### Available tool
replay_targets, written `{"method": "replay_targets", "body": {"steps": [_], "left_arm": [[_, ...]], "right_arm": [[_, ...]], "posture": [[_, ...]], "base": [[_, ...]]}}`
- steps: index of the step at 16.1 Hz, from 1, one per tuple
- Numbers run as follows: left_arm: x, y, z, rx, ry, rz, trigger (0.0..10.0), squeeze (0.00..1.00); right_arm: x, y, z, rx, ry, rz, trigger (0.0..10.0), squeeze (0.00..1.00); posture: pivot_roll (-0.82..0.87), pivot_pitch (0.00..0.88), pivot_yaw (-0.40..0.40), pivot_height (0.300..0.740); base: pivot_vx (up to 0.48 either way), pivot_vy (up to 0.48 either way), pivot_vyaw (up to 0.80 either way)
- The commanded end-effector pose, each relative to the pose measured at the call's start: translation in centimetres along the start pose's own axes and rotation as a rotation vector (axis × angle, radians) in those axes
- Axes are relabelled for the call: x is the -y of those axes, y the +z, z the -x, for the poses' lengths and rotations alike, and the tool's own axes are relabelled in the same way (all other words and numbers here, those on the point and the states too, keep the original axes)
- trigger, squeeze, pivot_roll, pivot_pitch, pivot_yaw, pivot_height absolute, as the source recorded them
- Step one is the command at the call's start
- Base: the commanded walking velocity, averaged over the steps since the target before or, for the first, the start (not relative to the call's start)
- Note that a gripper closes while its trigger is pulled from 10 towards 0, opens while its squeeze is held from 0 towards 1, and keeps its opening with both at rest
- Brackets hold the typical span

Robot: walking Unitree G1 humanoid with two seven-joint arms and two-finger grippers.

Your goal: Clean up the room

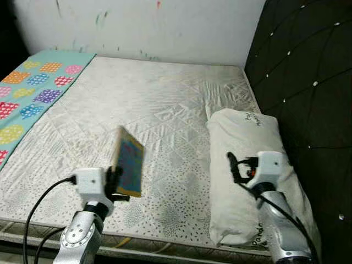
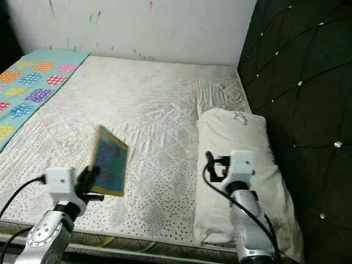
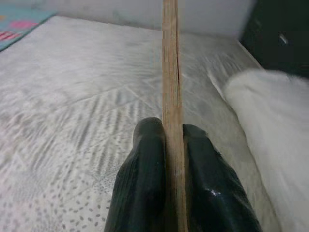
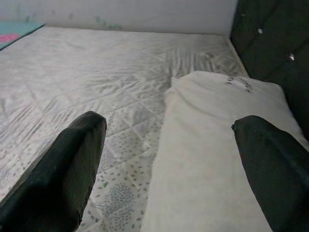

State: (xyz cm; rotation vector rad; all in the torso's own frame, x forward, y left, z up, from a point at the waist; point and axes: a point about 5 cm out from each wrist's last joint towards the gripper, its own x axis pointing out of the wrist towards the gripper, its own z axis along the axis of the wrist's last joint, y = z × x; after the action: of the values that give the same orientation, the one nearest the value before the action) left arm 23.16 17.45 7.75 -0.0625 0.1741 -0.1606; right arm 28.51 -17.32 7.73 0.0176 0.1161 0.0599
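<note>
A thin book [image 1: 128, 161] with a colourful blue cover and tan edges stands nearly upright above the front of the bare white mattress [image 1: 143, 93]. My left gripper [image 1: 115, 181] is shut on its lower edge; in the left wrist view the book's edge [image 3: 170, 72] rises between the two black fingers [image 3: 145, 164]. My right gripper [image 1: 234, 166] hovers open over the near end of a white pillow [image 1: 245, 135]. In the right wrist view its fingers [image 4: 72, 159] spread wide with nothing between them, and the pillow [image 4: 217, 145] lies below.
A teal sheet with coloured dotted patches [image 1: 33, 88] covers the mattress's far left side. A black tufted headboard [image 1: 308, 82] runs along the right. A white wall [image 1: 165, 27] stands behind the bed. The mattress's front edge [image 1: 165, 242] is just below my arms.
</note>
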Motion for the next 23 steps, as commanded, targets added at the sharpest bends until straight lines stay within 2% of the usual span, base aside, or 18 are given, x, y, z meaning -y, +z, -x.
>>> {"method": "replay_targets", "body": {"steps": [1,2,4,5,7,9,10,11,12,15,16,17,18,20,22,23], "left_arm": [[0.5,1.2,-0.2,0.047,-0.063,-0.055,10.0,0.0],[0.6,1.7,-0.5,0.053,-0.106,-0.103,10.0,0.0],[0.7,2.0,-0.7,0.055,-0.089,-0.118,10.0,0.0],[1.7,1.7,-0.4,0.03,-0.168,-0.073,10.0,0.0],[2.5,1.4,0.1,0.053,-0.138,-0.067,10.0,0.0],[2.7,1.0,0.4,0.076,-0.064,-0.027,10.0,0.0],[2.5,1.1,0.6,0.103,-0.018,-0.038,10.0,0.0],[1.5,1.2,0.7,0.117,0.057,-0.035,10.0,0.0],[1.0,1.3,0.8,0.121,0.094,-0.03,10.0,0.0],[1.0,1.3,0.8,0.121,0.094,-0.03,10.0,0.0],[-0.5,0.9,1.6,0.105,0.145,-0.028,10.0,0.0],[-1.6,0.2,2.8,0.077,0.161,-0.039,10.0,0.0],[-1.8,0.0,3.3,0.066,0.171,-0.046,10.0,0.0],[-1.6,0.2,3.0,0.076,0.167,-0.047,10.0,0.0],[-1.4,0.5,2.5,0.092,0.162,-0.049,10.0,0.0],[-1.3,0.7,2.2,0.104,0.159,-0.055,10.0,0.0]], "right_arm": [[-0.4,0.6,-0.5,0.024,0.031,0.03,10.0,0.0],[-1.0,1.1,-0.8,0.031,0.086,0.037,10.0,0.0],[-1.2,1.7,-1.0,0.019,0.086,-0.052,10.0,0.0],[-1.3,1.6,-0.7,0.012,0.067,-0.102,10.0,0.0],[-0.8,1.2,-0.1,0.019,-0.008,-0.132,10.0,0.0],[0.0,1.2,0.5,0.053,-0.064,-0.084,10.0,0.0],[1.0,1.4,0.7,0.077,-0.12,-0.013,10.0,0.0],[2.0,1.4,0.8,0.084,-0.173,0.045,10.0,0.0],[2.5,1.4,0.9,0.084,-0.197,0.062,10.0,0.0],[2.5,1.4,0.9,0.084,-0.197,0.062,10.0,0.0],[4.1,1.0,1.1,0.059,-0.226,0.079,10.0,0.0],[5.5,0.5,1.6,0.043,-0.221,0.132,10.0,0.0],[6.7,-0.3,2.7,0.013,-0.208,0.175,10.0,0.0],[7.9,-1.3,4.3,-0.031,-0.173,0.213,10.0,0.0],[9.1,-1.4,5.6,-0.046,-0.155,0.253,10.0,0.0],[9.7,-1.1,6.1,-0.048,-0.151,0.242,10.0,0.0]], "posture": [[-0.06,0.0,-0.014,0.74],[-0.06,0.0,-0.015,0.74],[-0.06,0.0,-0.021,0.74],[-0.06,0.0,-0.021,0.74],[-0.07,0.0,-0.017,0.74],[-0.09,0.0,-0.009,0.74],[-0.1,0.0,-0.006,0.74],[-0.1,0.0,-0.012,0.74],[-0.1,0.0,-0.012,0.74],[-0.1,0.0,-0.012,0.74],[-0.08,0.0,-0.03,0.74],[-0.08,0.0,-0.03,0.74],[-0.08,0.0,-0.025,0.74],[-0.09,0.0,-0.021,0.74],[-0.1,0.0,-0.018,0.74],[-0.1,0.0,-0.022,0.74]], "base": [[0.0,0.0,0.0],[0.0,0.0,0.0],[0.0,0.0,0.0],[0.0,0.0,0.0],[0.0,0.0,0.0],[0.0,0.0,0.0],[0.0,0.0,0.0],[0.0,0.0,0.0],[0.0,0.0,0.0],[0.0,0.0,0.0],[0.0,0.0,0.0],[0.0,0.0,0.0],[0.0,0.0,0.0],[0.0,0.0,0.0],[0.0,0.0,0.0],[0.0,0.0,0.0]]}}
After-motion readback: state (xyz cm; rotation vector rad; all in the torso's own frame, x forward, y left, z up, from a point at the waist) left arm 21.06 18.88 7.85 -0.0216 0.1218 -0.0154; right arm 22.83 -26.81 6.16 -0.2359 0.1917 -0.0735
